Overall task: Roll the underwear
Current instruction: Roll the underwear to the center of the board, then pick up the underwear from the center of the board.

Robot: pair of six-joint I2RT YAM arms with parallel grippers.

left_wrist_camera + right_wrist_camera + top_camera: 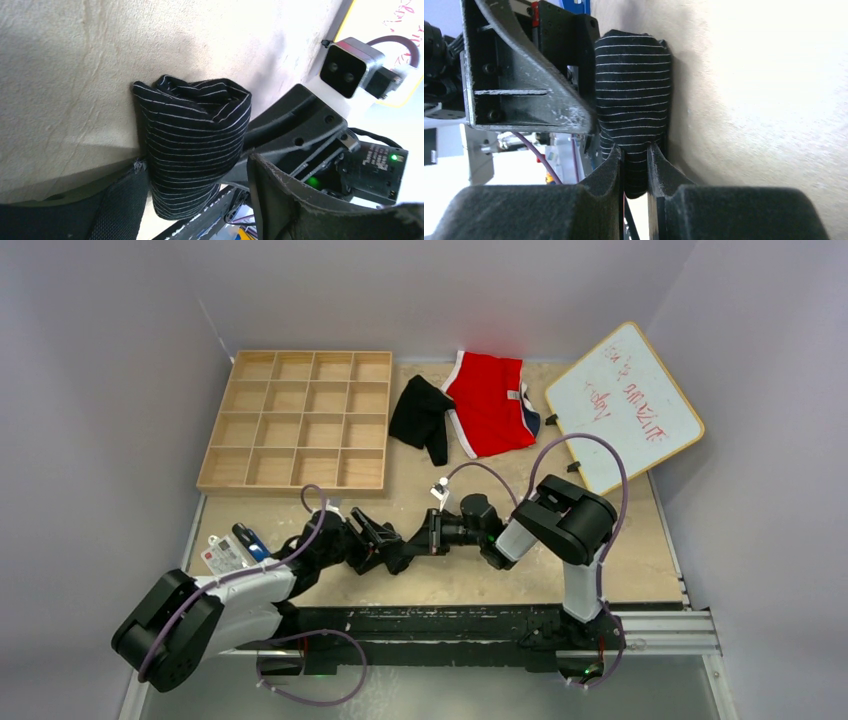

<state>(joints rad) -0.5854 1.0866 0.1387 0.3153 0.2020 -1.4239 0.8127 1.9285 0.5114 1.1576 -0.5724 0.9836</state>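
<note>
left gripper [197, 195] jaws spread, perhaps gripping | right gripper [634, 161] pinched on underwear [634, 85] | both arms low, meeting

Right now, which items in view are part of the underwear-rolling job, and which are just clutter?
Job: striped black underwear, rolled, pinched by the right gripper; plain black underwear beside the red briefs.
Lying about: red briefs; wooden grid tray; whiteboard; small cards near the left arm.
</note>
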